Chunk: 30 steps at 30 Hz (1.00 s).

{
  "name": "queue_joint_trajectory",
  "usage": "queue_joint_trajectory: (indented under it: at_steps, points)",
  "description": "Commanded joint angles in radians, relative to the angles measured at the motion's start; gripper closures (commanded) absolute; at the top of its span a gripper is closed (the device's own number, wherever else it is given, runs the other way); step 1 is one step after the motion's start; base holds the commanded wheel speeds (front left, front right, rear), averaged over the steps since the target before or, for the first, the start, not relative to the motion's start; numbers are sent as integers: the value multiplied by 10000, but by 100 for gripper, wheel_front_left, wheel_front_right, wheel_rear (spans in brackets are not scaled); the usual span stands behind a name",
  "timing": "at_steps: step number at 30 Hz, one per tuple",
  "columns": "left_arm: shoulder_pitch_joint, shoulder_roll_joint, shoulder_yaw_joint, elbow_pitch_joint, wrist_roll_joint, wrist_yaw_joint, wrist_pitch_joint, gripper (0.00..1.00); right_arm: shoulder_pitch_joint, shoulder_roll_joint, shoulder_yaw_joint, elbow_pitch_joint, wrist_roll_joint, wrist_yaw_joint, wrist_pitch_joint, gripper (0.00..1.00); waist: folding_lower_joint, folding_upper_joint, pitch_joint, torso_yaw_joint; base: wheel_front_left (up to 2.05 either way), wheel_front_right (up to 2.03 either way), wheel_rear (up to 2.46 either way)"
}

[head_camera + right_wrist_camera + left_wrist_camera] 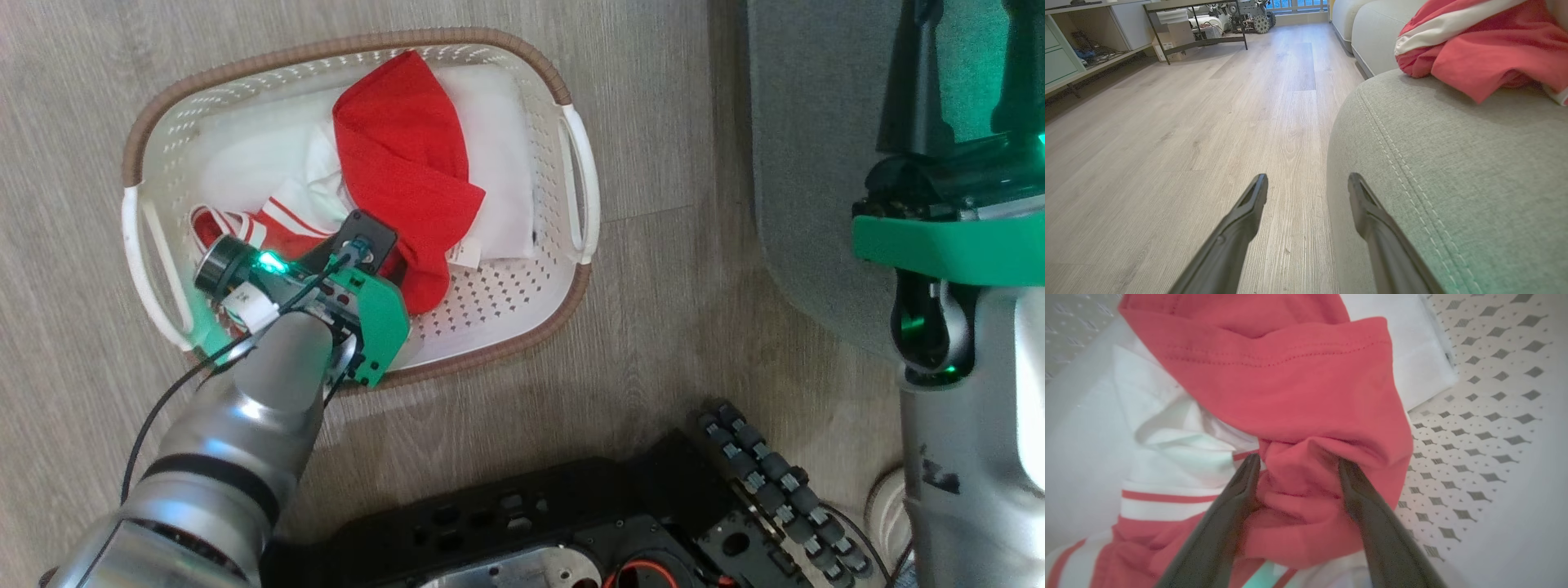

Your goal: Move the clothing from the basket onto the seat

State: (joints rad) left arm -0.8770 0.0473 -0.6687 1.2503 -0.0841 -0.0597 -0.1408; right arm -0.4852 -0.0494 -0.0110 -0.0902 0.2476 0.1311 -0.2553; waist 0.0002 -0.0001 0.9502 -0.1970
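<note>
Head view: the basket (498,294) sits on the wood floor (82,408), to the left of the seat (808,163). Red clothing (404,155) lies crumpled in it over a white liner (498,163), and the left arm reaches down into the basket from the near side. Left wrist view: the left gripper (1298,459) has its fingers spread wide, tips pressed into the clothing on either side of a raised red fold, which sits between them unpinched. White striped cloth lies left of the fingers and the perforated basket bottom lies right of them. Right wrist view: the right gripper (1308,177) is spread and empty, hanging over the floor beside the seat's stitched edge. Another red garment (1486,61) with a white stripe lies on the seat.
</note>
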Motion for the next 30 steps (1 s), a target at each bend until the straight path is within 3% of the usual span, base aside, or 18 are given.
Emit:
queue_joint_trajectory:
  at_steps: [1,2,3,4,5,13,22,30]
  points:
    - [213,36,96,-4,-104,82,40,4,238,-9,164,-364,34,-4,-65,0,-2,1,18,-10,0,0,0]
    - [184,35,83,23,-130,79,29,51,234,-9,155,-368,29,-4,-65,0,-2,1,12,-5,0,0,0]
    - [168,34,72,44,-165,52,-3,61,233,-9,148,-362,20,-4,-65,0,-2,1,-6,2,0,0,0]
    - [164,34,50,58,-201,5,-44,89,232,-9,142,-341,7,-4,-65,0,-2,1,-42,10,0,0,0]
    - [173,33,22,62,-242,-48,-87,100,226,-9,147,-308,-2,-4,-65,0,-2,1,-88,15,0,0,0]
    - [423,31,-88,7,-718,-196,-494,100,168,-9,212,45,-37,-4,-65,0,-2,1,-938,67,0,0,0]
    - [1178,31,382,-389,-1674,32,-1148,100,580,-8,325,918,-209,-4,-65,0,-2,1,-3132,416,0,0,0]
    - [2338,267,997,-2589,-2012,190,-1205,100,1386,-8,328,1658,-473,-4,-65,0,-2,1,-5383,820,0,0,0]
